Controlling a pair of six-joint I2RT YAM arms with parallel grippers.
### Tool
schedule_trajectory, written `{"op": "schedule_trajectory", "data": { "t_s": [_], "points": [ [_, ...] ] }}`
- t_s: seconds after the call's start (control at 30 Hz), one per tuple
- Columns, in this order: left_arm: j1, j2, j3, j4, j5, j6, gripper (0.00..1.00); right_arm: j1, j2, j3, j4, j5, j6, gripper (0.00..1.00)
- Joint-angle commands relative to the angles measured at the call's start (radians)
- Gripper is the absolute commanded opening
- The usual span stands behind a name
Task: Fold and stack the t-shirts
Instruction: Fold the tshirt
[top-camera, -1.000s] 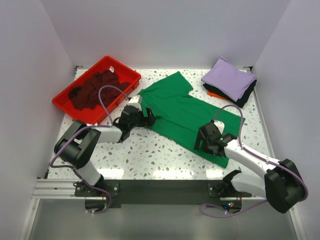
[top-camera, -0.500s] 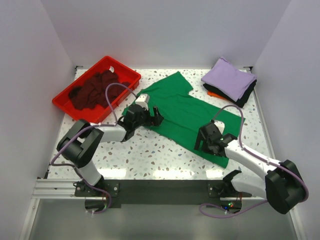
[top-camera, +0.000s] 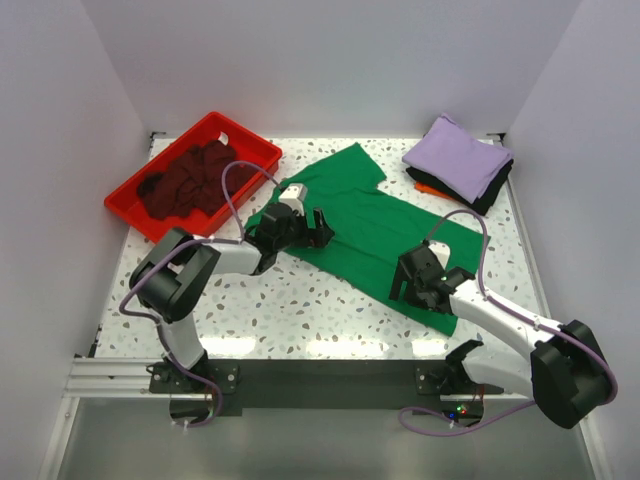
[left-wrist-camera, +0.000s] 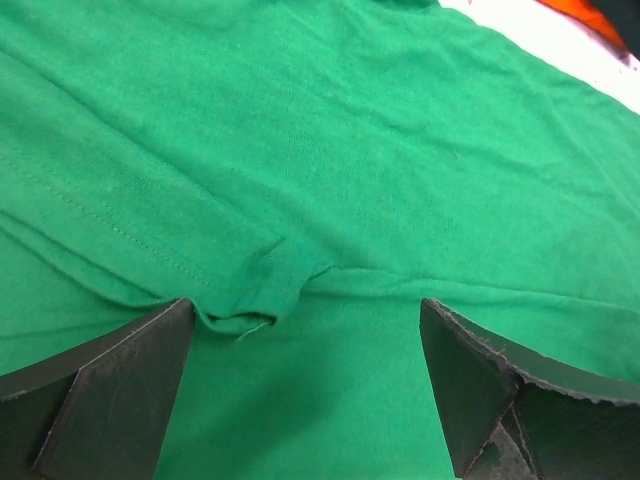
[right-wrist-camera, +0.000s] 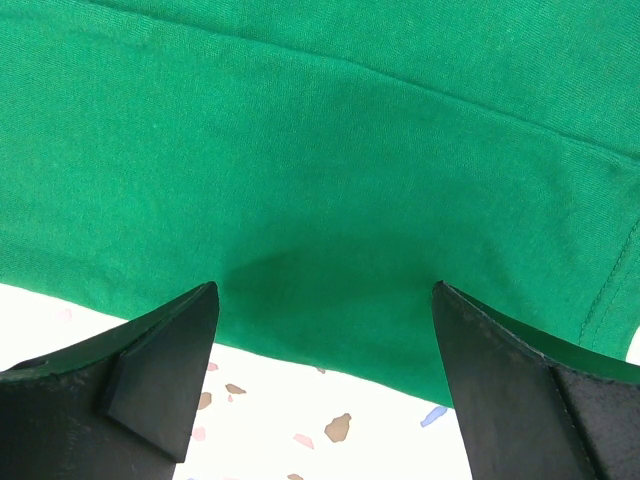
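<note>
The bright green t-shirt (top-camera: 365, 225) lies spread flat across the middle of the table, its collar end toward the far left. My left gripper (top-camera: 318, 228) is open over the shirt's left side, above a folded sleeve seam (left-wrist-camera: 250, 300). My right gripper (top-camera: 408, 285) is open over the shirt's near hem (right-wrist-camera: 330, 350), the speckled table showing under its fingers. Neither holds anything. A dark maroon t-shirt (top-camera: 185, 180) lies crumpled in the red tray. A lavender t-shirt (top-camera: 458, 155) tops a folded stack over black (top-camera: 495, 185) and orange (top-camera: 428, 188) ones at the far right.
The red plastic tray (top-camera: 250, 145) stands at the far left. White walls close in the table on three sides. The arm bases sit on a rail at the near edge.
My left gripper has moved right, from the shirt's left edge onto the cloth. The shirt's left sleeve corner has not moved. The right arm has stayed put.
</note>
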Motion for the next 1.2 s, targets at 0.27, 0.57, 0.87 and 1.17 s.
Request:
{"op": "schedule_trajectory", "data": {
  "t_s": [0.27, 0.57, 0.87, 1.17],
  "points": [
    [-0.010, 0.094, 0.100, 0.057, 0.042, -0.003, 1.00, 0.005, -0.028, -0.008, 0.003, 0.023, 0.012, 0.91],
    [-0.024, 0.159, 0.188, 0.072, 0.059, 0.030, 1.00, 0.005, -0.024, -0.016, 0.014, 0.014, 0.016, 0.91],
    [-0.045, 0.237, 0.292, 0.064, 0.076, 0.088, 1.00, 0.005, -0.012, -0.025, 0.033, 0.006, 0.018, 0.91],
    [-0.084, 0.283, 0.399, 0.061, 0.098, 0.152, 1.00, 0.007, -0.015, -0.027, 0.033, 0.003, 0.021, 0.91]
  ]
}}
